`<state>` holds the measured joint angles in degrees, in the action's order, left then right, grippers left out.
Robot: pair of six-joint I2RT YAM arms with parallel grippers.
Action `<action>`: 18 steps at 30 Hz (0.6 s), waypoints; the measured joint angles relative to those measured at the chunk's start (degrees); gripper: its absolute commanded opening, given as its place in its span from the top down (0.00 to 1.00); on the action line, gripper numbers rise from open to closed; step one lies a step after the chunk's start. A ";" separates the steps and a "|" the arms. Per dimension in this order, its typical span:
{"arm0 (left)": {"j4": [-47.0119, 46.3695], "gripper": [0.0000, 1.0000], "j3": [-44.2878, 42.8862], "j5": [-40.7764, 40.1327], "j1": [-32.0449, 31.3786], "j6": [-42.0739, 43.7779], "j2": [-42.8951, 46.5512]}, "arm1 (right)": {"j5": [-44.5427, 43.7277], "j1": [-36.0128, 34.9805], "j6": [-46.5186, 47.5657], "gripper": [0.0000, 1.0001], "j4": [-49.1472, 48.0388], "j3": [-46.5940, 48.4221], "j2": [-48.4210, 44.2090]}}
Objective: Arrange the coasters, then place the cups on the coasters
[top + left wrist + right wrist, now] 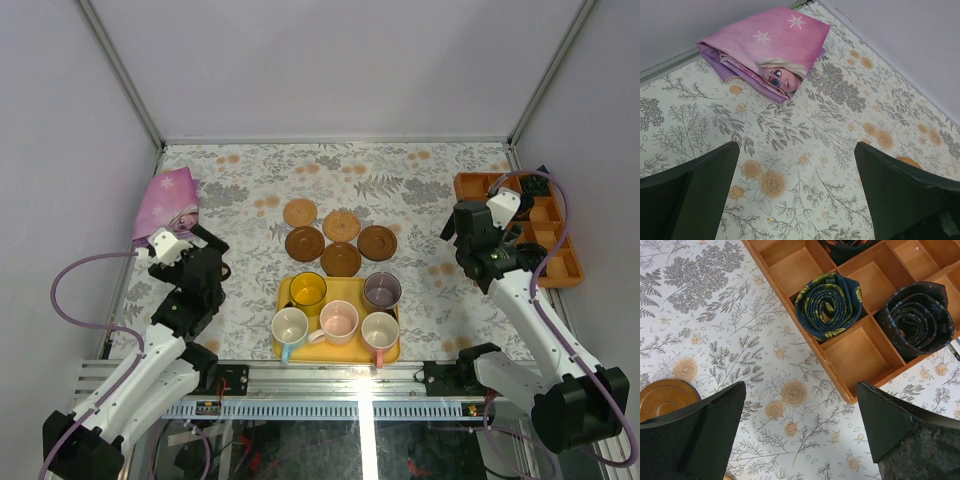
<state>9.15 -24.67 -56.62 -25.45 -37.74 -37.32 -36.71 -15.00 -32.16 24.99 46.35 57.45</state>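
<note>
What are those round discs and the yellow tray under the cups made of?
The two lighter discs look woven, like rattan or straw; the three darker brown ones look like wood, one showing ring marks and a slight sheen up close. The tray looks like smooth plastic, going by its even bright yellow, but that is unsure.

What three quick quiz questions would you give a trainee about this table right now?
1. How many coasters lie on the table?
2. Where are the cups? A: on the yellow tray. B: on the coasters. C: on the bare table.
3. True or false: all the coasters are the same colour.
Key: 1: five. 2: A. 3: false.
</note>
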 measured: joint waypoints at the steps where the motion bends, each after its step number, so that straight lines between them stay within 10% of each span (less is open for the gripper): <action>1: 0.00 0.00 0.00 0.00 0.00 0.00 0.00 | -0.13 0.00 -0.02 0.01 0.02 0.00 0.22; 18: -0.46 0.00 0.04 0.13 -0.02 -0.22 0.83 | -2.86 -0.02 -3.45 0.01 0.02 -0.22 -2.03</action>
<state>8.69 -24.62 -56.49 -25.47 -37.95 -36.49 -39.57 -15.03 -35.62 25.02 46.13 55.42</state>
